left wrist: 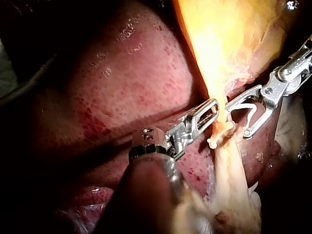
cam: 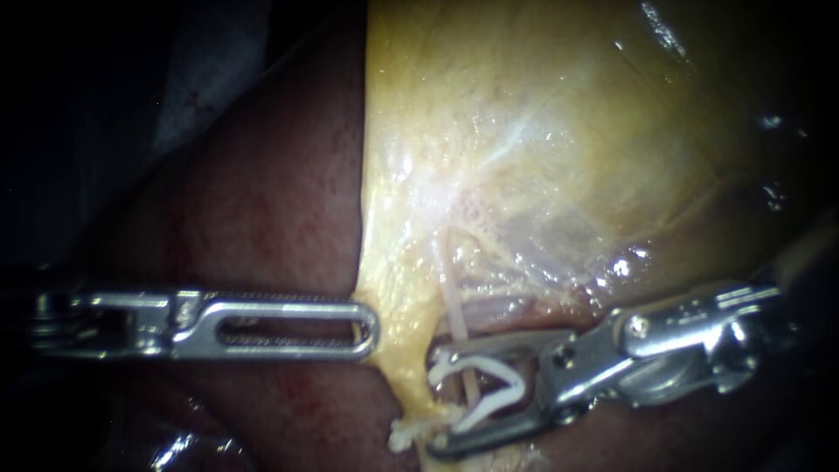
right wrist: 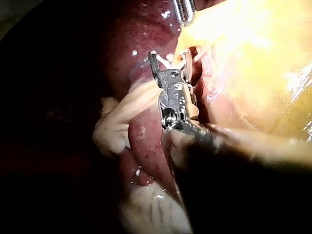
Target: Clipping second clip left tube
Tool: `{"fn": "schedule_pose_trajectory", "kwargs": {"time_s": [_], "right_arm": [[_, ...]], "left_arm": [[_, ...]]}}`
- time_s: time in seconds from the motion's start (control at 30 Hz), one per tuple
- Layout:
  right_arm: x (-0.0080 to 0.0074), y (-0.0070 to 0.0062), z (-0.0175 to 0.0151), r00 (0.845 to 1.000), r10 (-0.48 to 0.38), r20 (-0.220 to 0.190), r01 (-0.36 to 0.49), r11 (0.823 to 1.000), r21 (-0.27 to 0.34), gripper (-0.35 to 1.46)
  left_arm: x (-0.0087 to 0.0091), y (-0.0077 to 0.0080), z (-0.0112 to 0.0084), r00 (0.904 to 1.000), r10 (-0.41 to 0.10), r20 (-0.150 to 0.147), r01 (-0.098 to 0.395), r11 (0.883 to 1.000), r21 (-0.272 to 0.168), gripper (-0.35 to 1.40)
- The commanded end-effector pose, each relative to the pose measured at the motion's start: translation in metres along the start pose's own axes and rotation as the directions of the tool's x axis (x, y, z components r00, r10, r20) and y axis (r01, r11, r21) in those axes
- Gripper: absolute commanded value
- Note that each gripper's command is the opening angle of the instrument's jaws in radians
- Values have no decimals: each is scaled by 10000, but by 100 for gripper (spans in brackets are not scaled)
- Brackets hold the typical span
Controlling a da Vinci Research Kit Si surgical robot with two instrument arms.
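Note:
A thin pale tube [cam: 456, 301] runs down from the yellow gallbladder [cam: 542, 131]. My right instrument [cam: 437, 400] stands with its jaws wide apart in front of this tube. They carry an open white clip [cam: 502, 389], and the tube passes behind the clip. The left wrist view shows the same clip [left wrist: 248, 109] and my right instrument [left wrist: 237, 122]. My left instrument [cam: 374, 328] has slotted jaws that lie together on the gallbladder's yellow edge and hold it to the left. A small white piece [cam: 406, 433] sits at the strand's lower end.
Dark red liver [cam: 262, 218] fills the left and lower field under my left instrument. In the right wrist view, pale loose tissue [right wrist: 117, 122] hangs beside my right instrument [right wrist: 169, 56], and my left instrument's tip [right wrist: 185, 12] shows ahead of it.

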Motion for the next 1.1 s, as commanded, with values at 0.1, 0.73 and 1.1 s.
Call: {"fn": "schedule_pose_trajectory", "kwargs": {"time_s": [0.1, 0.73, 1.1], "right_arm": [[-5, 4, 2, 10000, 7, 32, -7, 10000, 70, 57], [-18, 18, 14, 10000, -7, 44, 7, 10000, 4, 56], [-18, 23, 37, 9999, -56, 86, 55, 10000, 74, 56]], "left_arm": [[0, 0, 0, 10000, 0, 2, 0, 10000, 0, -1], [1, -2, 1, 10000, -5, 12, 5, 10000, -6, -1], [0, -3, 2, 10000, -8, 17, 8, 10000, -9, -1]]}}
